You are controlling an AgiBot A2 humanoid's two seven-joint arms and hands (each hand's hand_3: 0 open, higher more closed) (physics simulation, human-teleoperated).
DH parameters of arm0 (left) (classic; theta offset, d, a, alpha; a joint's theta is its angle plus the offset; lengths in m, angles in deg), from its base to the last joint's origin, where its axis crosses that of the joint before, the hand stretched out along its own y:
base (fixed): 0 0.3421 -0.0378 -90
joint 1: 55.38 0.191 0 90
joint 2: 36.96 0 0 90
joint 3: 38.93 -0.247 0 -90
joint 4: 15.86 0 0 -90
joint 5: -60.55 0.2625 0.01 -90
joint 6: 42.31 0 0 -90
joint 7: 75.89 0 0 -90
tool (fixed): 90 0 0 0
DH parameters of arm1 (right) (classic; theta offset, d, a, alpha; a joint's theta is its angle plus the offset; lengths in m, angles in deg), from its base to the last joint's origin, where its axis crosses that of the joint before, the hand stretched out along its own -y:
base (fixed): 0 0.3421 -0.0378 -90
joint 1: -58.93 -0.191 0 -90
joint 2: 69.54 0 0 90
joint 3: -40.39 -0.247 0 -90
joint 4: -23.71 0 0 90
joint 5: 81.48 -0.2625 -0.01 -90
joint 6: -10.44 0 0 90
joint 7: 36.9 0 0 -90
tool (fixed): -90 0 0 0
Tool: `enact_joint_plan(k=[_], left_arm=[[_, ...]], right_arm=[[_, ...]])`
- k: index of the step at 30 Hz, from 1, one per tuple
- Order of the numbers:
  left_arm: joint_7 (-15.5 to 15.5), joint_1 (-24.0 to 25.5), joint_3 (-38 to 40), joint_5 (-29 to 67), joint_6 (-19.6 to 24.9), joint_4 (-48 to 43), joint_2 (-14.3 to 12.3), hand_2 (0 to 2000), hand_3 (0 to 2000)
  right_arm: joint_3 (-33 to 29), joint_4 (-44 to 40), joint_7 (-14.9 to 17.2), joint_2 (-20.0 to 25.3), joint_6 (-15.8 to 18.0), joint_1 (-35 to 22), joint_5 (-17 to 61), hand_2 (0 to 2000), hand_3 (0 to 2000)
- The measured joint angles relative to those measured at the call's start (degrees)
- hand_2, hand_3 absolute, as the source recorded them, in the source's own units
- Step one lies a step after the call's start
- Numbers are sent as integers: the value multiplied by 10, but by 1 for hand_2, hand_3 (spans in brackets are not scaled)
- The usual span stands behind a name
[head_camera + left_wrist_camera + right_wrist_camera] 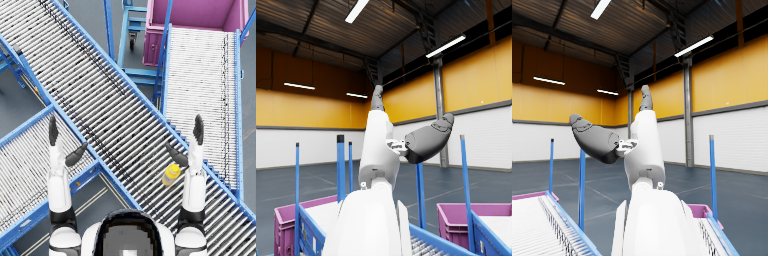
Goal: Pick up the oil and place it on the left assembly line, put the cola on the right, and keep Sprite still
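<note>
Pick-up not begun: left hand (59, 149) and right hand (193, 149) both wide and empty; yellow-capped bottle (171, 174), likely the oil, lies lower right on the roller conveyor (100, 100), so next a hand must reach down and close round it.

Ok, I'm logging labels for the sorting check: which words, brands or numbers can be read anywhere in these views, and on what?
No text can be read in any view.
yellow bottle on the roller conveyor: any label is too small and blurred to read.
pink bin: no markings show.
Wrist views: warehouse walls and posts only, no signs.
</note>
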Motion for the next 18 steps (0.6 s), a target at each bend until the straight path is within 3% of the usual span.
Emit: enact_joint_plan(k=[18], left_arm=[[0, -3, 3, 0, 0, 7, -6, 0, 0]], right_arm=[[-8, -15, 0, 7, 0, -9, 0, 0, 0]])
